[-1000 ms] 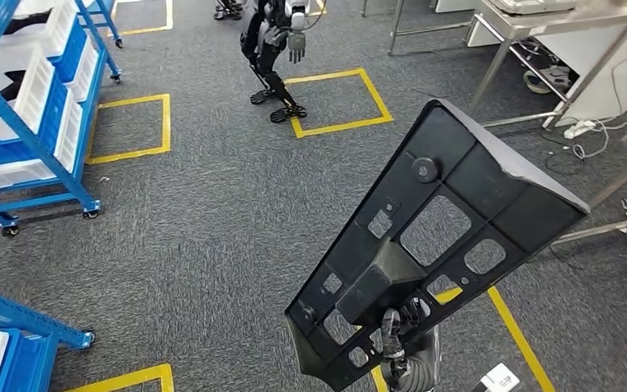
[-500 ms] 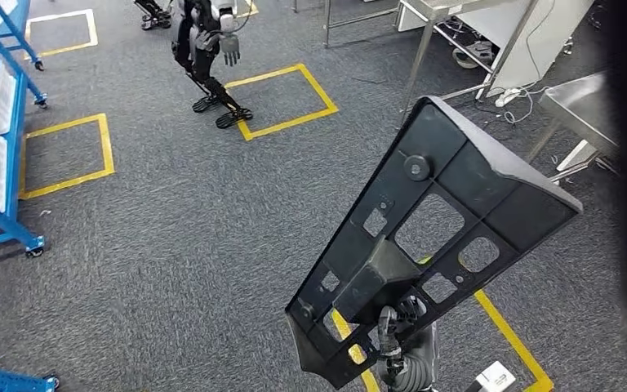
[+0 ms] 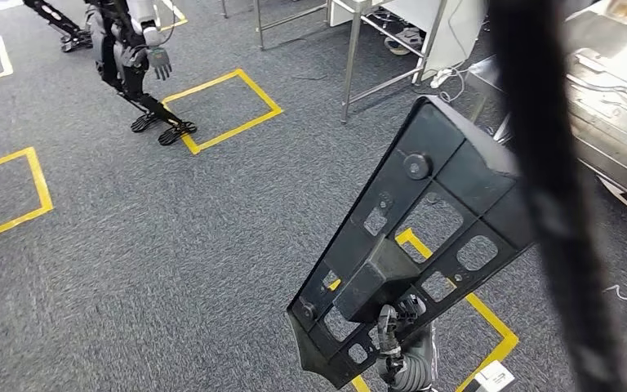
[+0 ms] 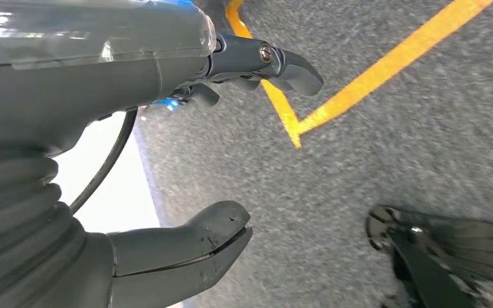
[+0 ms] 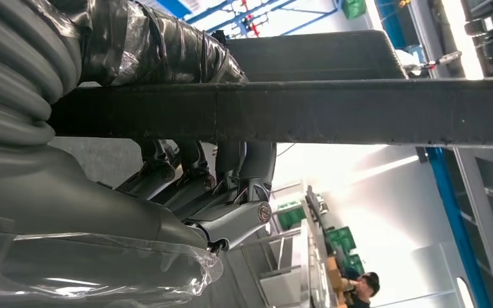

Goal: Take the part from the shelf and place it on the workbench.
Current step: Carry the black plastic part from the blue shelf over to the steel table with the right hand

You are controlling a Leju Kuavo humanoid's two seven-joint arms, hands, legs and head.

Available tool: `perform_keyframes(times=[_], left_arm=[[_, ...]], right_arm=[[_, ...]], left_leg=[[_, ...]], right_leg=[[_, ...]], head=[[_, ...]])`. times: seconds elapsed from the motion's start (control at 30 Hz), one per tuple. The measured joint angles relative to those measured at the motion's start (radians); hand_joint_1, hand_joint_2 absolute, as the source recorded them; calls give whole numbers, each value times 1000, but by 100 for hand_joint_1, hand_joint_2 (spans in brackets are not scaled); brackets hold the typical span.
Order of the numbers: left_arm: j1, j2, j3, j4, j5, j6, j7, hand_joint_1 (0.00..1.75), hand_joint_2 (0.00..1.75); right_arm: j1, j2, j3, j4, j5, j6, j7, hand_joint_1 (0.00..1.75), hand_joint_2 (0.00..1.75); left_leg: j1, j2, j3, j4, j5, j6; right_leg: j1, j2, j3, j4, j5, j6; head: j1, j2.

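Observation:
The part (image 3: 449,180) is a large black plastic panel with several cut-outs and a round knob, held tilted up in front of me. My right hand (image 3: 400,339) grips its lower end from beneath. In the right wrist view the fingers (image 5: 218,192) wrap around the part's thick black edge (image 5: 334,112). My left hand (image 4: 103,77) hangs over the grey carpet with its thumb (image 4: 192,247) and fingers (image 4: 289,64) apart and nothing between them. A steel workbench (image 3: 620,106) with metal pieces on it stands at the far right.
Another humanoid robot (image 3: 126,57) stands at the back left beside a yellow floor square (image 3: 220,110). A metal table frame (image 3: 351,49) stands at the back. A dark blurred bar (image 3: 547,163) crosses the right of the head view. Yellow tape (image 3: 490,318) marks the carpet below the part.
The camera has turned right: the blue shelves slid out on the left and the steel workbench came in on the right. The part stays in my right hand, unchanged.

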Motion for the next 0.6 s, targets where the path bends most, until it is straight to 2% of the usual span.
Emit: perform_keyframes(times=[0.03,0.07,0.13,0.17,0.2,0.23,0.27,0.3,0.33,0.37,0.4,0.43,0.47,0.53,0.57,0.6], left_arm=[[-1,-1,0,0,0,0,0,0,175],[-2,-2,0,0,0,-1,0,0,175],[0,-4,0,0,-1,-2,0,0,175],[2,-4,1,0,-2,-2,0,0,175],[4,-4,1,0,-3,-2,1,0,175],[4,-4,1,0,-3,-2,2,0,175],[4,-4,1,0,-3,-2,2,0,175],[3,-4,2,0,-3,-3,3,0,175],[3,-4,2,0,-3,-4,3,0,175],[2,-4,2,0,-3,-5,4,0,175],[2,-4,2,0,-3,-6,4,0,175],[1,-4,2,0,-3,-6,4,0,175],[0,-5,3,0,-3,-6,4,0,175],[-3,-5,3,0,-2,-6,4,0,175],[-4,-5,3,0,-2,-6,5,0,175],[-5,-5,3,0,-2,-6,5,0,175]], right_arm=[[1,0,1,0,3,-2,0,175,175],[1,-1,2,-1,6,-5,0,175,175],[-1,-3,5,-2,8,-14,1,175,175],[-2,-5,7,-1,9,-19,2,175,175],[-3,-7,9,-1,9,-23,2,175,175],[-3,-9,11,-1,9,-27,3,175,175],[-2,-10,13,-1,9,-30,4,175,175],[-2,-12,16,-1,10,-33,6,175,175],[-3,-13,18,-1,11,-35,9,175,175],[-3,-14,20,0,12,-37,12,175,175],[-4,-15,22,0,14,-38,13,175,175],[-4,-16,24,0,16,-39,14,175,175],[-4,-17,26,0,18,-40,14,175,175],[-3,-18,28,-1,21,-40,14,175,175],[-3,-18,29,-1,23,-40,14,175,175],[-3,-18,30,-1,23,-40,14,175,175]], left_leg=[[1,14,3,-6,4,7],[2,27,7,-12,8,15],[4,56,11,-23,14,29],[3,69,11,-24,13,33],[2,85,10,-23,12,34],[1,99,11,-23,10,33],[1,113,12,-23,7,31],[1,126,15,-22,5,28],[1,138,19,-22,1,24],[0,149,24,-20,-3,18],[-2,158,28,-19,-8,12],[-5,167,32,-17,-12,6],[-6,175,36,-17,-15,0],[-4,192,45,-18,-21,-11],[-1,182,46,-9,-31,-16],[1,161,37,16,-50,-20]], right_leg=[[-1,-1,-2,2,-1,6],[1,-18,-9,14,-9,10],[3,-81,-48,94,-58,16],[2,-108,-80,156,-91,18],[-1,-121,-111,216,-115,21],[-4,-129,-130,254,-124,24],[-6,-134,-133,260,-116,26],[-9,-141,-113,223,-88,28],[-10,-158,-76,156,-53,28],[-8,-183,-39,89,-27,25],[-5,-204,-9,34,-10,22],[-1,-218,5,6,-5,18],[3,-219,7,0,-8,13],[2,-193,6,-4,-6,4],[0,-182,8,-7,-5,-2],[-3,-169,9,-10,-2,-9]], head=[[0,0],[1,0],[2,0],[3,0],[3,0],[3,0],[3,0],[3,0],[3,0],[3,0],[3,0],[3,0],[3,0],[3,0],[2,0],[2,0]])
